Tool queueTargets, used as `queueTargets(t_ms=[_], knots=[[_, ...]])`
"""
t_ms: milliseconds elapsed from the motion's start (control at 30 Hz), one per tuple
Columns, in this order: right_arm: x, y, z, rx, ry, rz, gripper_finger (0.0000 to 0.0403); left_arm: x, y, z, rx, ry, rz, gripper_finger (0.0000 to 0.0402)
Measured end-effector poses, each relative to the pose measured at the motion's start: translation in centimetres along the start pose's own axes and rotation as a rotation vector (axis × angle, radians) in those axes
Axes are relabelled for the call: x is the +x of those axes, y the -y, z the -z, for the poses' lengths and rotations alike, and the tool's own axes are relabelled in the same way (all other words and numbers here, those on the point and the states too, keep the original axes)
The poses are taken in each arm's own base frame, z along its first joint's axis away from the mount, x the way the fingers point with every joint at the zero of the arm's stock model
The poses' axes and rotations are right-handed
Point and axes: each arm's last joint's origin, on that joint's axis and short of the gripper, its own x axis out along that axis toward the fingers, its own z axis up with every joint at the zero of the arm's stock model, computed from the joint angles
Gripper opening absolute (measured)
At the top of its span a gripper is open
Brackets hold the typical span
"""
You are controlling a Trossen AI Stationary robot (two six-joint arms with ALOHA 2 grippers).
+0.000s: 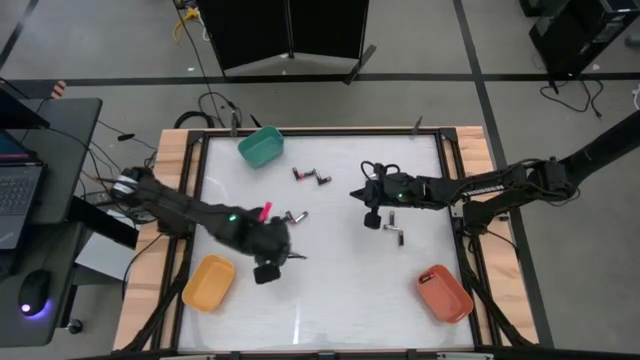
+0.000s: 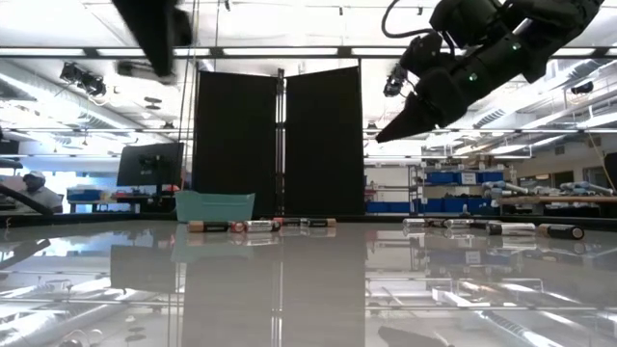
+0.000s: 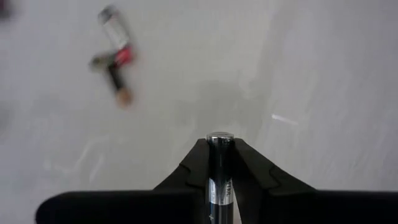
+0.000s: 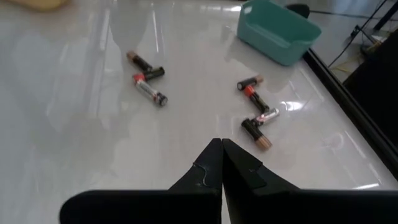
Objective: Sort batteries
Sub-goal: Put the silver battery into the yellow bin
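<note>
Left gripper (image 3: 221, 152) is pinching a slim, glossy dark cylindrical battery (image 3: 220, 180) between its fingers, silvery cap poking past the tips, above the smooth white table (image 1: 330, 290). Right gripper (image 4: 222, 152) is hanging with tips pressed together, empty, over loose batteries (image 4: 258, 118) lying near the teal plastic bin (image 4: 280, 28).

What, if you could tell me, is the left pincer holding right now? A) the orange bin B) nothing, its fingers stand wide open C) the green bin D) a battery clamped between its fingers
D: the left wrist view shows the left pincer closed on a dark battery whose silvery end pokes out between the fingers, above the white table.
</note>
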Motion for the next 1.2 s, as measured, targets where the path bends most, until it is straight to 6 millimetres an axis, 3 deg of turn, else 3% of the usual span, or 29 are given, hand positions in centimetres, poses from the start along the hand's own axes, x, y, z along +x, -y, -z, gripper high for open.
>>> queueTargets(t_ms=[267, 467, 733, 900, 1200], knots=[[0.0, -0.5, -0.1, 0.027, 0.013, -0.016, 0.0011, -1.8, 2.2, 4.9, -0.228, -0.011, -0.116, 0.0048], [-0.3, -1.7, -0.5, 0.012, 0.047, -0.056, 0.0011, 0.3, 3.4, 8.2, -0.292, 0.039, -0.061, 0.0048], [-0.6, -2.9, -0.6, 0.004, 0.057, -0.099, 0.0011, 2.8, 1.7, 12.3, -0.431, 0.018, -0.038, 0.0048], [-0.8, -3.5, -0.6, 0.027, 0.059, -0.12, 0.0011, 4.9, 1.8, 14.2, -0.552, -0.074, 0.034, 0.0048], [-1.1, -4.5, -0.6, 0.038, 0.062, -0.147, 0.0011, 4.9, 1.8, 16.7, -0.699, -0.109, -0.041, 0.0048]])
